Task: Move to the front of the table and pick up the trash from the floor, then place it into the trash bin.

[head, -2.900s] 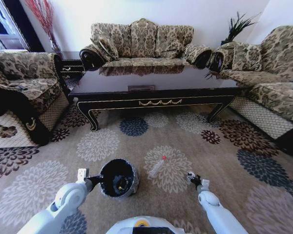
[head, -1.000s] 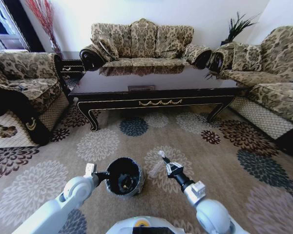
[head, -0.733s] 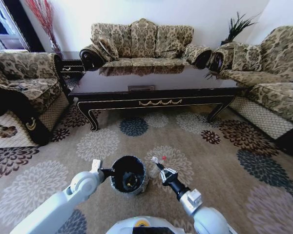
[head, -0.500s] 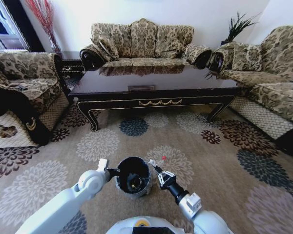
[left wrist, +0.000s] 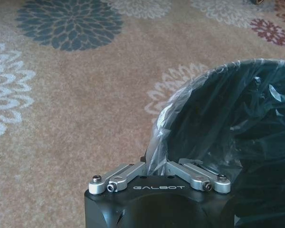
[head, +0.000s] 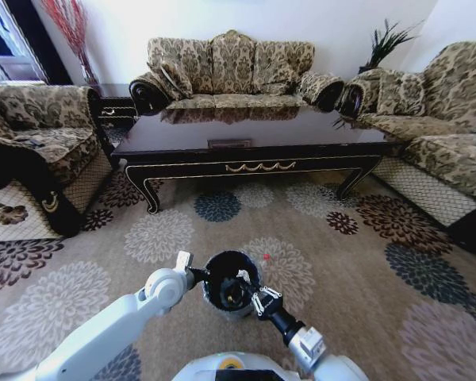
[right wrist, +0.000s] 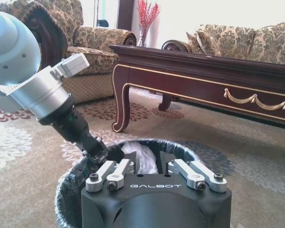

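The right gripper (head: pixel 252 290) is swinging the crumpled white trash from the carpet at lower centre-right to above the trash bin (head: pixel 230 287), while the left gripper (head: pixel 200 275) is dragging that bin rightward toward frame centre.

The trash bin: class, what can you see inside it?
Inside the trash bin: its plastic bag lining and some pale litter at the bottom. The right pincer over the rim covers part of the inside.

Crumpled white trash hangs over the bag-lined black trash bin (head: pixel 214 298).
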Tool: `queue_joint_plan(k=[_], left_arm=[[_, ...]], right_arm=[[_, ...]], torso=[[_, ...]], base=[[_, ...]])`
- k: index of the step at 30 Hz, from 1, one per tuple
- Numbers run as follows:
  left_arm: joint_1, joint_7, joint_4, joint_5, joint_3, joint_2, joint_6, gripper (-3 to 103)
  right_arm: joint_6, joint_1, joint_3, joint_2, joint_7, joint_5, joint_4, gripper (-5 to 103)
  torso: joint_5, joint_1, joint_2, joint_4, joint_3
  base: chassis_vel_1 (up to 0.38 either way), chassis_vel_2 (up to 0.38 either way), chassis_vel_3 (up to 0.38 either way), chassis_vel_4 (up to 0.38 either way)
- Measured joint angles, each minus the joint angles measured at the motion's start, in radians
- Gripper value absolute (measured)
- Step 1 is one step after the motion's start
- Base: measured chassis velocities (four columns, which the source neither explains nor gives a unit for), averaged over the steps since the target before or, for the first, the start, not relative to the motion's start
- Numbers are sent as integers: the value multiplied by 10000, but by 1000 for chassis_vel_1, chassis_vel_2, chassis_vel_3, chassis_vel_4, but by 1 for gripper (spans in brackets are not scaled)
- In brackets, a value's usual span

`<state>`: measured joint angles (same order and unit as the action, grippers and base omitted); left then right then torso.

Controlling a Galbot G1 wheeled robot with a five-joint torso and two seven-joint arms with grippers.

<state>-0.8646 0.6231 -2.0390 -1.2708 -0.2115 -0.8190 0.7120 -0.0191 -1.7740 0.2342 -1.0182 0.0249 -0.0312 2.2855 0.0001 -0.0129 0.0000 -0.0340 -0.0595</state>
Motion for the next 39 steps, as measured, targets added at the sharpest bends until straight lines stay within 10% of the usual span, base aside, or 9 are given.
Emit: queue_joint_plan(k=[11,19,29,39], left_arm=[[-470,8,-53,163,443,-29,1,0],[-1969,318,-440,-57,2575,650,207,0],[-2645,1622,-673,-1927,3995,965,243,0],[-3009,1522,-183,-2407,4876,861,242,0]], right_arm=[[-12,-32,3,-78,-152,-67,5,66],[-450,585,712,3,-811,-1534,270,97],[-1655,2023,1378,497,-2179,-4236,165,100],[-2912,3714,913,770,-3899,-6989,-1156,100]], torso=[[-1,0,0,-3,0],[1,0,0,3,0],[-2,0,0,-2,0],[-3,-1,0,-5,0]], base=[[0,0,0,0],[0,0,0,0],[0,0,0,0],[0,0,0,0]])
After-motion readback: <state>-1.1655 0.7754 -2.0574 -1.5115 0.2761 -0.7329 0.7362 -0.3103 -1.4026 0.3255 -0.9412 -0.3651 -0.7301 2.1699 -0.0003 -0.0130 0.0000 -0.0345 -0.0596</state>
